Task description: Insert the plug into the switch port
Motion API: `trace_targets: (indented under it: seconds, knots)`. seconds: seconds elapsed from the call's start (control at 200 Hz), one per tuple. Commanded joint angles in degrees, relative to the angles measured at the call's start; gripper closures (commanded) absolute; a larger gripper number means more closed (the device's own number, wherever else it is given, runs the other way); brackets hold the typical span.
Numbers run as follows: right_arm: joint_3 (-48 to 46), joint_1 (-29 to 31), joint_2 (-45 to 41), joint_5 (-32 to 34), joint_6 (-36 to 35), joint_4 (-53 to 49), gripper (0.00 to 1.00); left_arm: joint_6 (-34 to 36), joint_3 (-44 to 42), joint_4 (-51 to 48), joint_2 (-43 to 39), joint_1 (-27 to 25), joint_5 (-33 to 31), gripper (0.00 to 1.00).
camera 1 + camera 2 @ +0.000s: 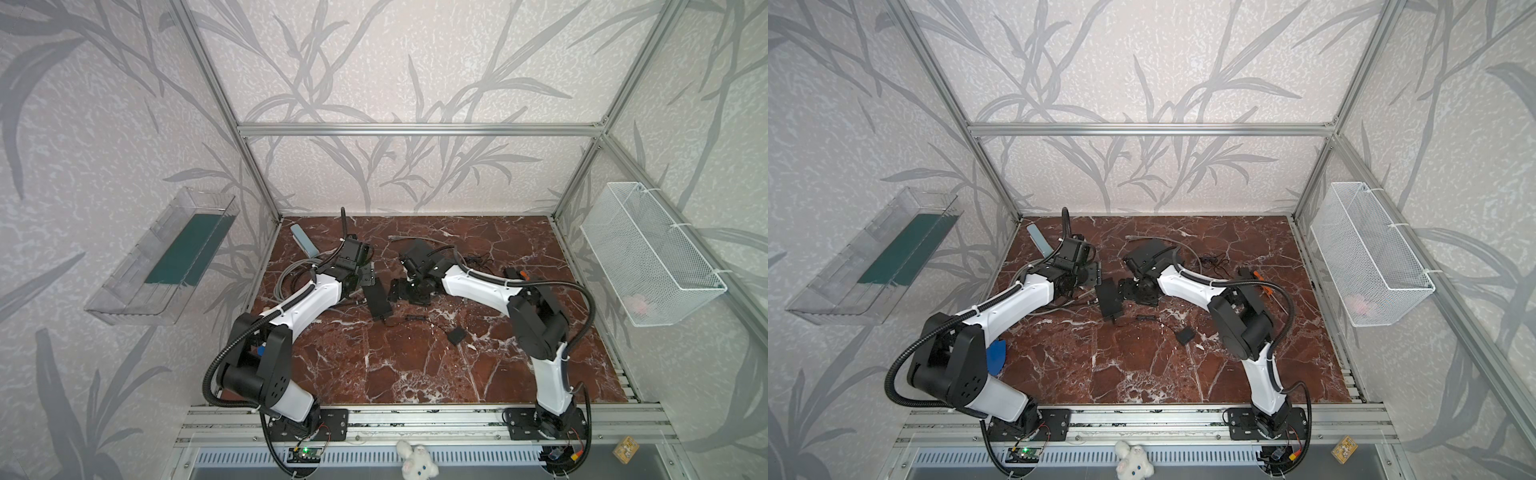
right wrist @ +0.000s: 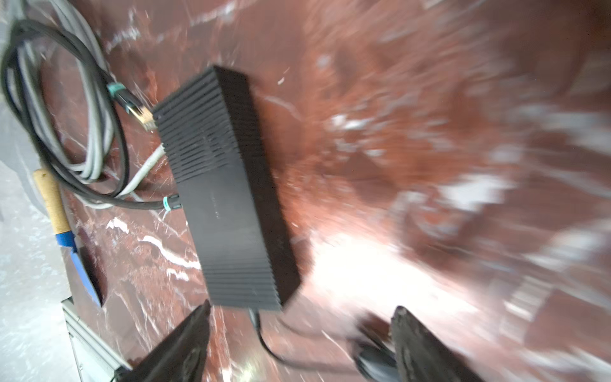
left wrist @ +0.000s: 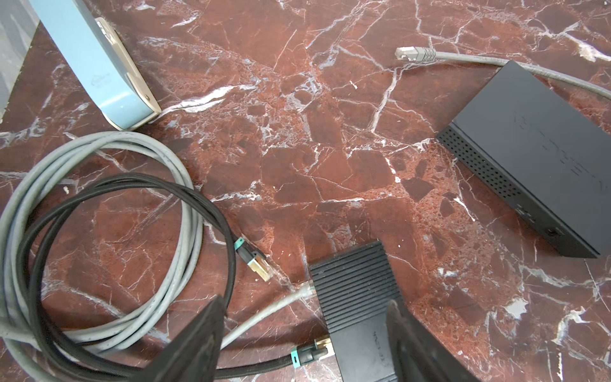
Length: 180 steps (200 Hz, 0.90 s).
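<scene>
Left gripper (image 3: 302, 307) stood open over black switch (image 3: 353, 287), right gripper (image 2: 302, 307) open, empty; unclamped switch might slide, misaligning gold-tipped plug (image 3: 259, 266)

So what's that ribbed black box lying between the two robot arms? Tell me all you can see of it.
The ribbed black box is a long, flat slab, plastic by the look, ribbed at both ends, with a smooth middle band bearing faint lettering. It lies flat and askew on the marble table. A grey cable and a black braided cable plug into one long side; a thin black wire leaves one short end. The left gripper hangs open above one end.
</scene>
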Motion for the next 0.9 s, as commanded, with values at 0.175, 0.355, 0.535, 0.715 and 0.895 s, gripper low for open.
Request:
trace_targets:
  seconds: [0.175,0.355,0.535,0.715,0.895]
  knots:
    - [-22.91,-9.62,-20.17,1.35,-13.95,-8.69,0.15,-0.55,1.52,1.37,0.30,0.19,3.28,0.23]
    - [-28.67,-11.63,-19.87,-5.15,-17.92,-4.19,0.16,-0.43,1.71,1.29,0.91,0.02,4.88,0.24]
    - [-31.17,-11.41,-18.97,-10.02,-14.63,-2.96,0.23,0.29,2.35,0.02,0.52,-0.16,4.39,0.25]
    - [-34.78,-7.58,-19.31,-17.40,-5.54,4.91,0.24,1.01,2.35,0.17,-0.01,-0.16,3.74,0.25]
    - [-29.62,-1.39,-11.46,-21.01,-0.38,12.54,0.25,0.93,3.25,0.51,1.31,-0.17,4.53,0.25]
